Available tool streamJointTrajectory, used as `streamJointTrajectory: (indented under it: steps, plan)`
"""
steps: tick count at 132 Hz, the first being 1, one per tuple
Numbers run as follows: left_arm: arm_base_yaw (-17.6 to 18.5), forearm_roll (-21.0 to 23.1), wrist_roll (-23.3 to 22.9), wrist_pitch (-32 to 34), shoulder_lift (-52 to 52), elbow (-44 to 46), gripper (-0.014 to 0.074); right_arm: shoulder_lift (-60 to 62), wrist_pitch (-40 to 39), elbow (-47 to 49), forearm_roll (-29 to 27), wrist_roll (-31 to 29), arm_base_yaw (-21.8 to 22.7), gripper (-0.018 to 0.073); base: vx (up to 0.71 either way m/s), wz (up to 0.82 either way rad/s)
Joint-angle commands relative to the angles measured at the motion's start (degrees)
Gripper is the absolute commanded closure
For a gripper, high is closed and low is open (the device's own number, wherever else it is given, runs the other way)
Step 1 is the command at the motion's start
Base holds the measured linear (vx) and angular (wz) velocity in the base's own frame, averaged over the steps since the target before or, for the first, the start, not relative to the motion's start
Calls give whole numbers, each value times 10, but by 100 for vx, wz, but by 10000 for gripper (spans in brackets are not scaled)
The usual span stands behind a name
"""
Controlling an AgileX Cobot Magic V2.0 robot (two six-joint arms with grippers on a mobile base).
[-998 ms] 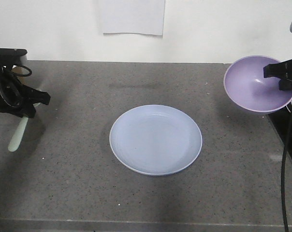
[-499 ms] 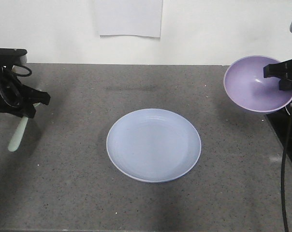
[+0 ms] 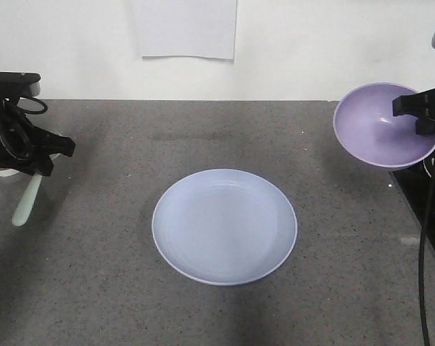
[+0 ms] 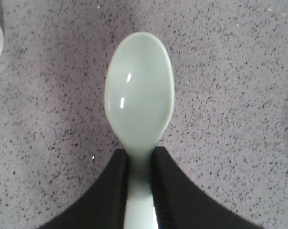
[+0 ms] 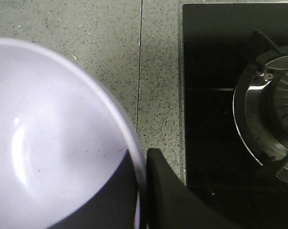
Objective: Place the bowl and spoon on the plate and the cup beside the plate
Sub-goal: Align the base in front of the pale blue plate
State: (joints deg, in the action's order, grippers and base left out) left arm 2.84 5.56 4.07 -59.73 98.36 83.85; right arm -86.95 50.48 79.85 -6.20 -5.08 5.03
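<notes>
- the left gripper (image 4: 140,157) has its two black fingers pinched on the short flat handle of the small pale mint-green plastic spoon (image 4: 139,90), one finger on each side of the neck.
- from the wrist camera the oval spoon head points to 12 o'clock, hollow side up, over grey speckled stone; i can't tell whether it touches the stone.
- the right gripper (image 5: 140,183) is clamped on the rim of the round lavender-purple plastic bowl (image 5: 48,143), with one black finger outside the wall and a dark shape showing inside it.
- in the front view the left gripper (image 3: 37,160) hangs at 9 o'clock from the plate, and the spoon (image 3: 24,203) slants down out of it toward 7 o'clock.
- the right gripper (image 3: 419,115) holds the bowl (image 3: 376,126) off the surface at 2 o'clock from the plate, tilted so its open mouth faces the room.
- the round pale blue-lavender plastic plate (image 3: 225,227) lies flat in the middle of the grey speckled stone counter (image 3: 117,295), bare, well apart from both arms.
- a white rounded edge just behind the left gripper looks like part of the paper cup (image 3: 3,171); most of it is hidden.
- under the bowl's 3 o'clock side sits a black glass hob (image 5: 206,71) with a round metal burner (image 5: 272,119).
- a white paper sheet (image 3: 185,29) hangs on the wall at 12 o'clock.
</notes>
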Motion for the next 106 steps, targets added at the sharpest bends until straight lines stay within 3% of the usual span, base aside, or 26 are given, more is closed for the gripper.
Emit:
streamJointTrajectory:
  steps: [1,106]
  plan:
    - [3,6,-2,16,-28,14,604,24,-31,16,-1,-5,2,566,4,-2]
    - [3,6,-2,16,-28,14,604,24,-31,16,-1,-5,2,566,2,-1]
